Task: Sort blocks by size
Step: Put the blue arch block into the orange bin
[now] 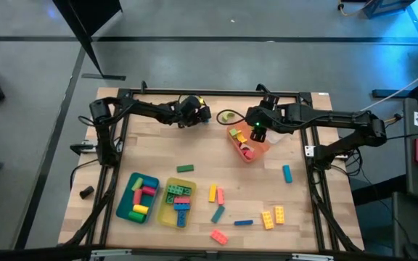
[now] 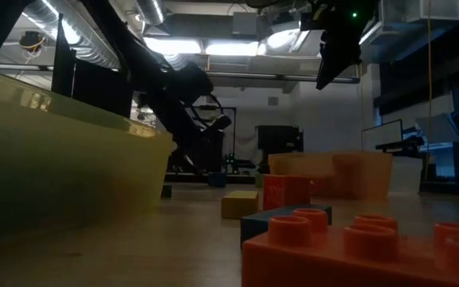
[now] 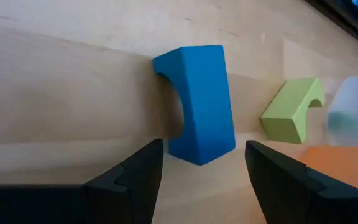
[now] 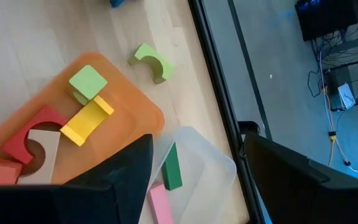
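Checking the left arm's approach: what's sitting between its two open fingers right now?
In the left wrist view, a blue arched plastic block stands on bare wood just ahead of the left gripper.

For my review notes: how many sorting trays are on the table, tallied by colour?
Teal tray: 1
Yellow tray: 1
Orange tray: 1
Clear tray: 1
Total: 4
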Motion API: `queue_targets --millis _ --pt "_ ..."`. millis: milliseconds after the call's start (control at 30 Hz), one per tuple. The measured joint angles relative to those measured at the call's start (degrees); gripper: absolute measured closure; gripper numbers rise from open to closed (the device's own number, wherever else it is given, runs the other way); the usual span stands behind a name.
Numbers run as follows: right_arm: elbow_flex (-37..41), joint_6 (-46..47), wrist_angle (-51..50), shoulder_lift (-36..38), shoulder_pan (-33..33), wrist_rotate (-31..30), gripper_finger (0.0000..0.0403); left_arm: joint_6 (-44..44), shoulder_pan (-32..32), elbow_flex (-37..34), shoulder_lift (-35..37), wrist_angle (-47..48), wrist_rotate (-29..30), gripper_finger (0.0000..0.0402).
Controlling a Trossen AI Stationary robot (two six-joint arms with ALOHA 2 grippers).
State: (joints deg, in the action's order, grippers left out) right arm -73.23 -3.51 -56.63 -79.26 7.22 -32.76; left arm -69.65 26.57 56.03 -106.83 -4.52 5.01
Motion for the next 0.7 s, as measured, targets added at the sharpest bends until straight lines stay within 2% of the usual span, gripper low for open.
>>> queue_targets --millis 367,700 --pt "0.0 0.0 -0.1 0.0 0.0 0.3 0.0148 -0.9 0.0 0.0 -1.4 -2.9 3.4 0.0190" --pt "0.0 0.0 0.0 0.0 0.0 0.4 0.0148 -1.9 0.1 0.7 -4.1 -5.9 3.8 0.0190"
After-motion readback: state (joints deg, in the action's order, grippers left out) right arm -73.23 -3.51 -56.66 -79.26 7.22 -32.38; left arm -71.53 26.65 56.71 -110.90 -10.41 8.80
